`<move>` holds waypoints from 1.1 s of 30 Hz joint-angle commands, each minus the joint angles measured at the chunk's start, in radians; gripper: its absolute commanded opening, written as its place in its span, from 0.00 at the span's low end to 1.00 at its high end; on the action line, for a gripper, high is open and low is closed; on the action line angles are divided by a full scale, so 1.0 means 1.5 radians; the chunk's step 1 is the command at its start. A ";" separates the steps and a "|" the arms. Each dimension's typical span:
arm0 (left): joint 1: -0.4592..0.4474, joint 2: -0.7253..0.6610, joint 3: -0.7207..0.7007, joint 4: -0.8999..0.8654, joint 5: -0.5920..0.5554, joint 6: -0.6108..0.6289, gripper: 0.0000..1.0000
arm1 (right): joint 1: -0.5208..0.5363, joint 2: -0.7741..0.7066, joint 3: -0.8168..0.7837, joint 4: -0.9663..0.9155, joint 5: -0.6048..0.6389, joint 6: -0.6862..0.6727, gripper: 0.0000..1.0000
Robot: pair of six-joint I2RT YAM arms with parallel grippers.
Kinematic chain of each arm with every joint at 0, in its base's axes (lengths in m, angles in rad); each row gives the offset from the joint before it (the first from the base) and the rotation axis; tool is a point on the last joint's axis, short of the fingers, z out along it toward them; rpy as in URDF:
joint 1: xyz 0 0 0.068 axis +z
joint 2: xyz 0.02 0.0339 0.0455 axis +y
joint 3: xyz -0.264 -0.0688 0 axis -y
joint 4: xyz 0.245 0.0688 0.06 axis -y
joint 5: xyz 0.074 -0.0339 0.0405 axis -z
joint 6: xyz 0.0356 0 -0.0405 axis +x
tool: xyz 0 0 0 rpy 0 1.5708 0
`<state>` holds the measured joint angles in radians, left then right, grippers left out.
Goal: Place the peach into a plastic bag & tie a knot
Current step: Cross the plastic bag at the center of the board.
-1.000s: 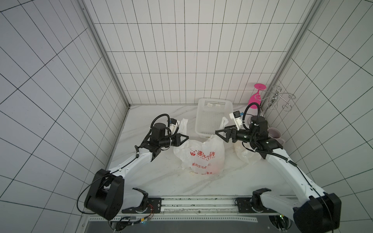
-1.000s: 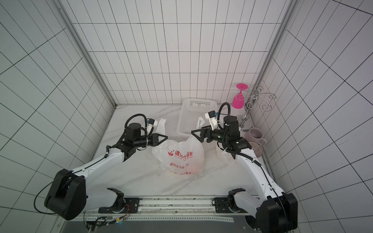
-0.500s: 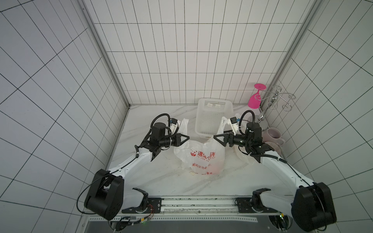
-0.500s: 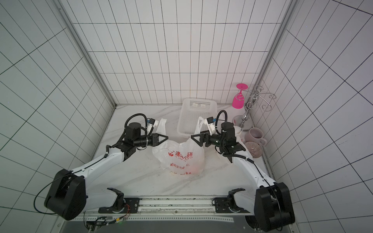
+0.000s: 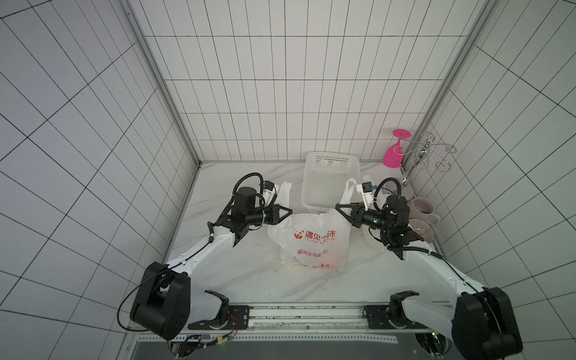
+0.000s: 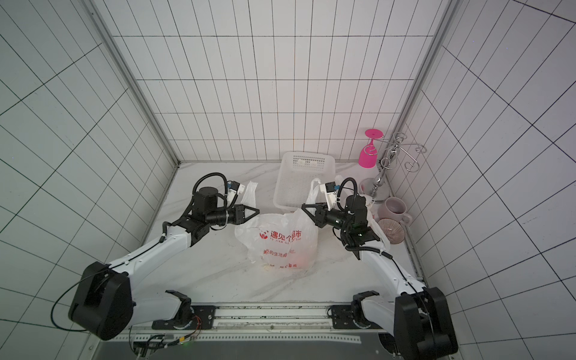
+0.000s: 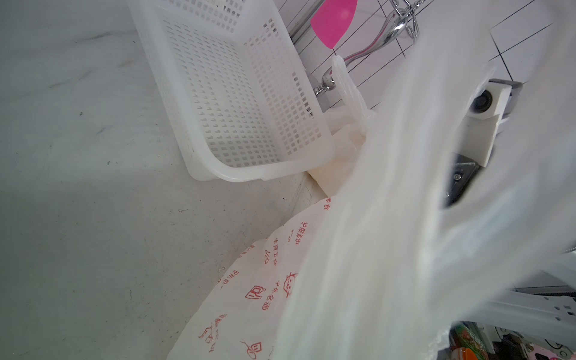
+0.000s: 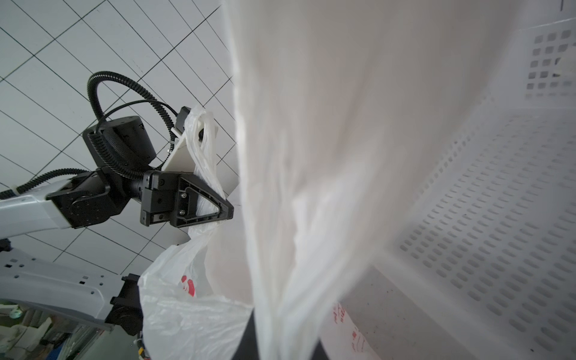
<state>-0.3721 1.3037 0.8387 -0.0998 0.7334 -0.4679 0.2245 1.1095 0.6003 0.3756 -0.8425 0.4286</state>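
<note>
Top views: white bag (image 5: 311, 237) with red print, upright on the marble table (image 5: 249, 280), between the 2 arms. Peach (image 5: 335, 256) inside, low on the bag's right side, visible only as a faint orange patch through the plastic.

Left gripper (image 5: 289, 212) at the bag's upper left corner, jaws pressed together on 1 handle strip. Same grip in the right wrist view (image 8: 229, 212): strip pinched at the tips, loose end trailing up beside the wrist camera.

Right gripper (image 5: 338, 208) at the bag's upper right corner, jaws closed on the other handle, with its loop standing above the tips. Blurred plastic across most of the right wrist view.

Both grippers roughly level, pointing toward each other, well apart, with the bag's top slack between them.

Basket (image 5: 327, 174) just behind the bag. Pink glass (image 5: 393, 157) hanging inverted on a wire rack (image 5: 424, 152) in the back right corner. Mug (image 5: 420, 210) and bowl (image 5: 420, 232) beside the right arm.
</note>
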 commanded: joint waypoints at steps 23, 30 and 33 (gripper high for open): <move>-0.118 0.187 0.318 -0.436 0.110 0.280 0.11 | 0.318 0.003 0.263 -0.502 0.452 -0.552 0.00; -0.120 0.204 0.325 -0.423 0.142 0.283 0.14 | 0.344 0.047 0.304 -0.508 0.447 -0.576 0.00; -0.121 0.202 0.321 -0.404 0.154 0.278 0.18 | 0.350 0.056 0.313 -0.503 0.440 -0.567 0.00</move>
<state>-0.5507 1.6047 1.3033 -0.7414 0.9188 -0.0784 0.7357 1.1843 0.9497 -0.3622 -0.1783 -0.3973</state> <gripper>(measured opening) 0.172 0.047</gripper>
